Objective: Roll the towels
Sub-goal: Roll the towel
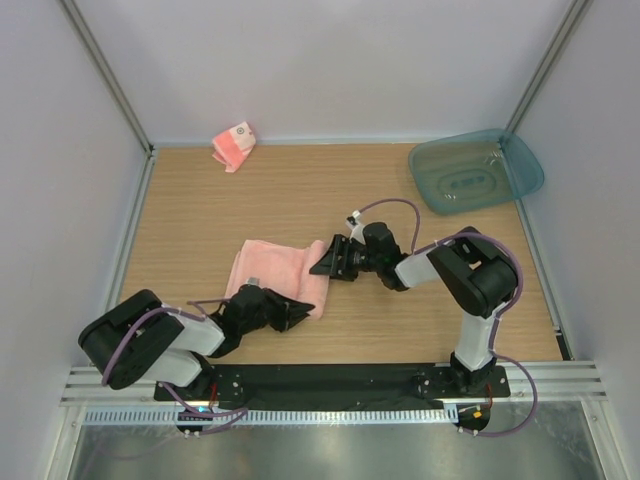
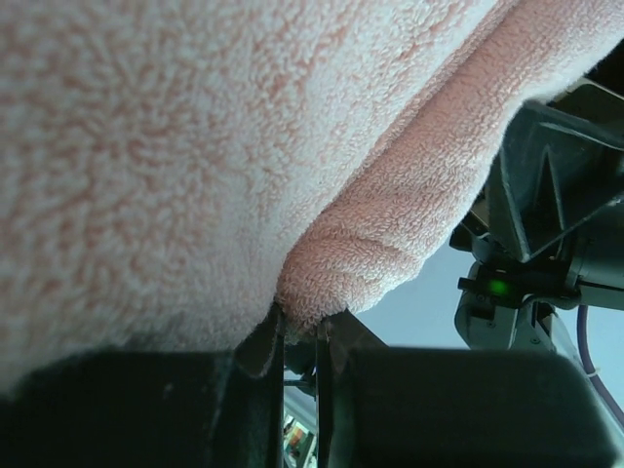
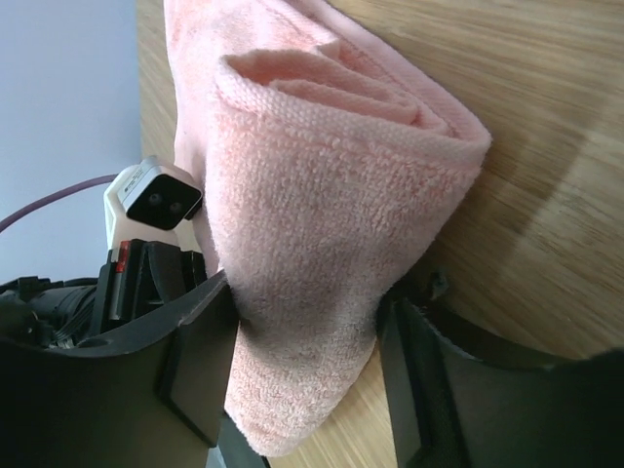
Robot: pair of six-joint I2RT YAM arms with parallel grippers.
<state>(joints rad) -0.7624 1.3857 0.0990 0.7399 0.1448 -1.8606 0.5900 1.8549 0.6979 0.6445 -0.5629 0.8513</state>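
The plain towel (image 1: 268,272) has its rolled edge running near-to-far.

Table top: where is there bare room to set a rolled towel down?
Bare table shows along the back between the striped towel and teal tray, and left of the plain towel. The centre is crowded: left arm and right arm meet at that towel.

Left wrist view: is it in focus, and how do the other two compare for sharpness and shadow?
Left wrist: towel pile sharp but very close, bottom of frame nearly black. Right wrist: towel sharp, a broad shadow on the table at right. Top: evenly lit and sharp throughout.
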